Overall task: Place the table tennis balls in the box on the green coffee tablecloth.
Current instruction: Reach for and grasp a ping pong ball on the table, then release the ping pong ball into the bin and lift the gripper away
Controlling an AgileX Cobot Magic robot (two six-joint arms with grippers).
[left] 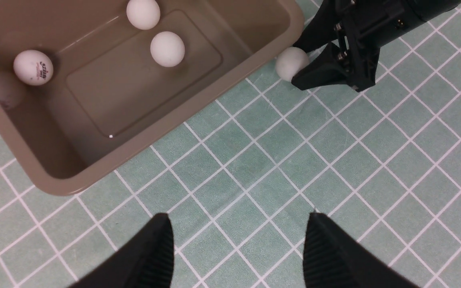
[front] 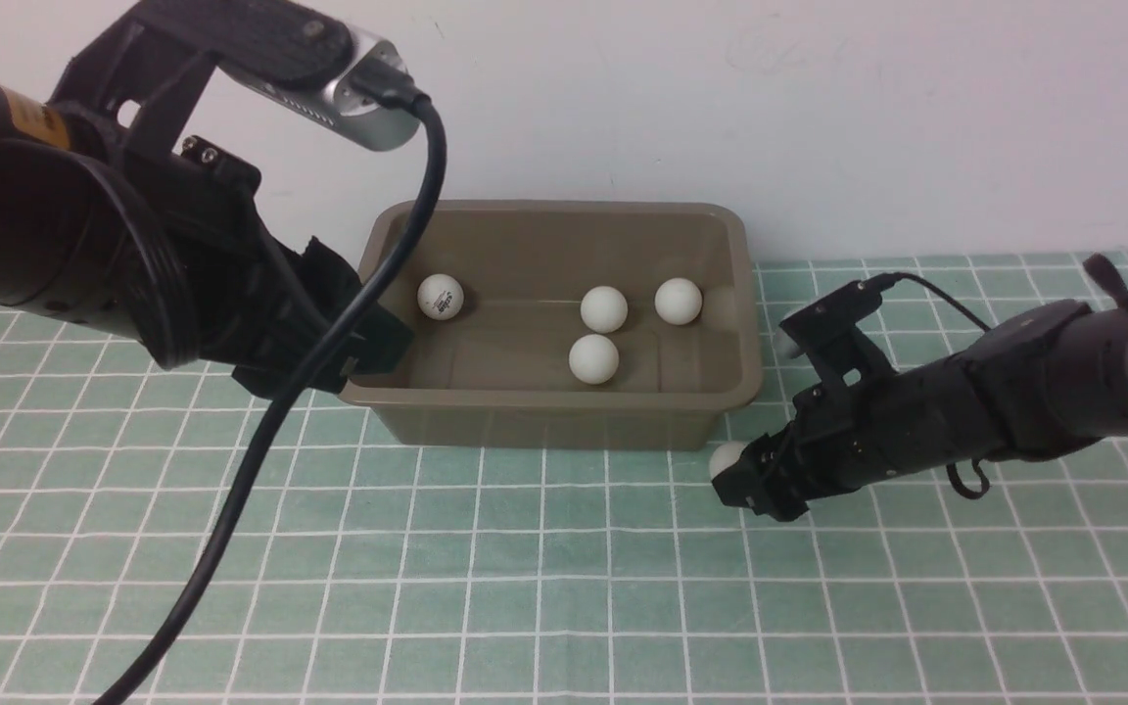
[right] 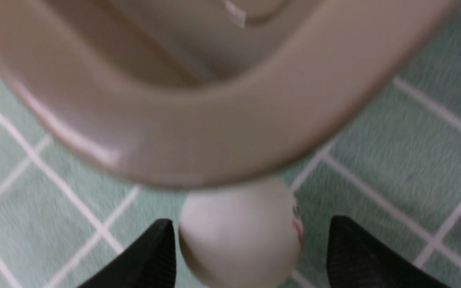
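The olive-brown box [front: 711, 227] stands on the green tablecloth [front: 564, 587] at the back centre. Several white table tennis balls lie in it, one with a dark print [front: 441, 296], the others plain [front: 603, 308]. One more ball [front: 727, 458] lies on the cloth by the box's front right corner. My right gripper [front: 735, 472] is open with its fingers on either side of this ball [right: 238, 236], one finger apart from it. My left gripper [left: 237, 224] is open and empty above the cloth, near the box's front left corner [front: 368, 343].
A white wall rises right behind the box. The left arm's black cable [front: 260, 441] hangs down over the cloth at front left. The box rim [right: 198, 152] is very close to the right gripper.
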